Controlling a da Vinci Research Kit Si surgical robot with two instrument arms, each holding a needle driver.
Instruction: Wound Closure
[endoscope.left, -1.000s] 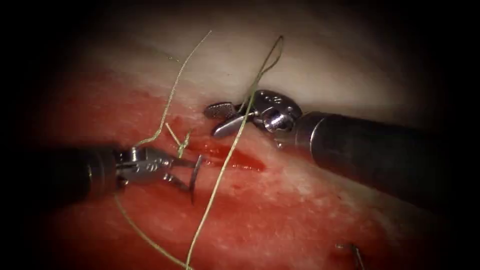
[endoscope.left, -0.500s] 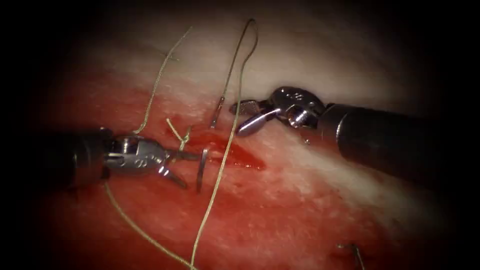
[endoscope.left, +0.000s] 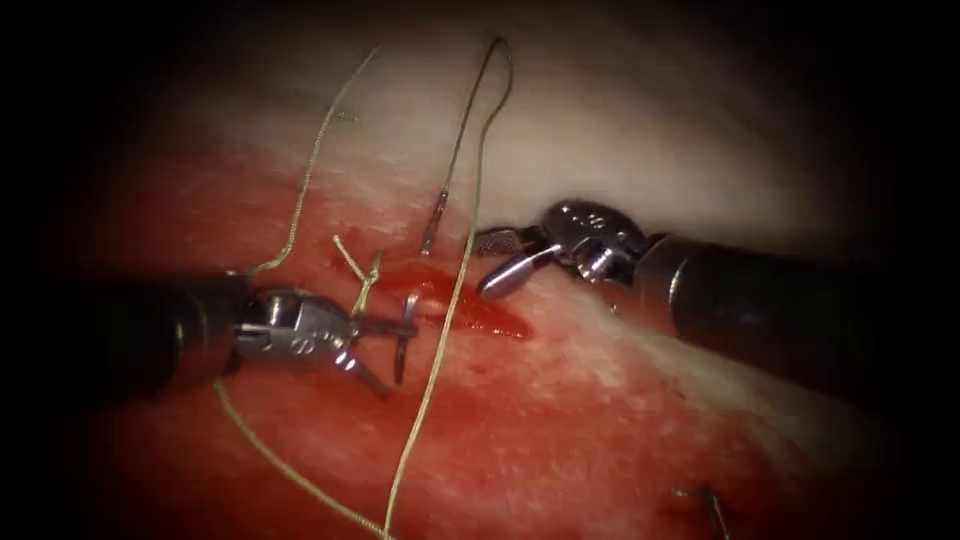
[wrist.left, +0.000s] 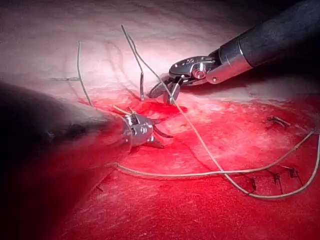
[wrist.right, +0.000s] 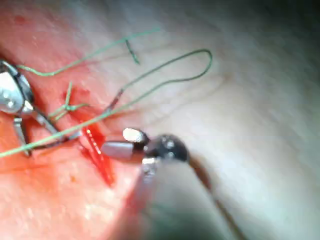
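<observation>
Your L gripper (endoscope.left: 398, 358) is spread wide at the left end of the cut (endoscope.left: 470, 312). Its upper jaw lies against the needle (endoscope.left: 403, 340), the lower jaw is clear of it, so nothing looks clamped. The needle is in the tissue (endoscope.left: 600, 420): one bare stretch stands up by the L jaws, and the thread-end sticks out on the far side of the cut. Your R gripper (endoscope.left: 482, 267) is also wide and holds nothing, just right of the thread (endoscope.left: 440, 330).

Handling, prob.: the needle is stiff, thin and slick, so take it on the body, not the tip. The thread is limp and light and snags easily.

The surface is soft and wet w/ red fluid (endoscope.left: 300, 220). Room is tight: a tied knot (endoscope.left: 365, 275) sits beside the L jaws, and slack thread crosses the cut betw. the tools.
</observation>
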